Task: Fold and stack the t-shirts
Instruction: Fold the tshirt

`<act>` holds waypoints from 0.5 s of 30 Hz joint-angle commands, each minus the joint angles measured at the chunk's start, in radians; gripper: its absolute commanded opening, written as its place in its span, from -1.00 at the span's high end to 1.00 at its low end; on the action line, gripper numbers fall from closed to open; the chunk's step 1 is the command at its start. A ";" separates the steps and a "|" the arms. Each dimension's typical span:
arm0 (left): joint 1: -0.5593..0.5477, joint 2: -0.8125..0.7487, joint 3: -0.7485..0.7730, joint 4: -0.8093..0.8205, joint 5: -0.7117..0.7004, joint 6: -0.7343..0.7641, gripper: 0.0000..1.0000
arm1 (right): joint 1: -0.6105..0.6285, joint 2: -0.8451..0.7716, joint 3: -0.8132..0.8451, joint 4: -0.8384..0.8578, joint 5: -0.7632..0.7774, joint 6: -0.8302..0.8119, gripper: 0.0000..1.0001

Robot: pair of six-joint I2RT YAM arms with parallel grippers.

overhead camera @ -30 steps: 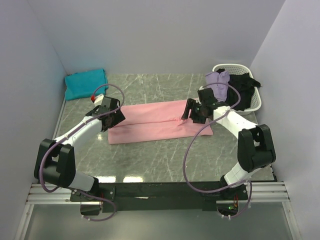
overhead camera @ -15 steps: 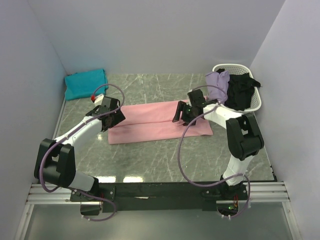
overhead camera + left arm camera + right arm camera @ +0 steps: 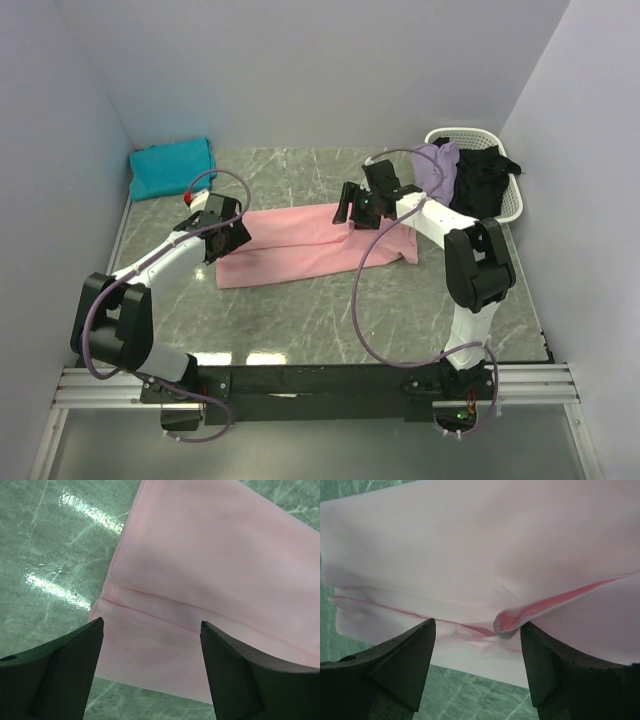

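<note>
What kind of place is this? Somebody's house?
Probably a robot testing booth, not a house: plain walls box in a marbled table, two robot arms stand at its edge, and a basket holds shirts.

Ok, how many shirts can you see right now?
4. A pink one spread mid-table, a folded teal one in the far left corner, a lavender one and a black one in the white basket. More may be buried in the basket.
</note>
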 commanded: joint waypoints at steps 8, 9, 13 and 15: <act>0.002 0.018 0.034 0.012 0.028 0.037 -0.68 | 0.019 0.175 0.125 -0.162 0.082 -0.040 -0.46; 0.002 0.026 0.034 0.012 0.033 0.041 -0.68 | 0.021 0.154 0.116 -0.168 0.106 -0.042 -0.47; 0.002 0.046 0.037 0.009 0.050 0.054 -0.67 | 0.015 -0.005 -0.001 -0.185 0.356 -0.026 -0.50; 0.002 0.044 0.029 0.029 0.056 0.066 -0.68 | 0.008 -0.127 -0.051 -0.176 0.398 -0.025 -0.52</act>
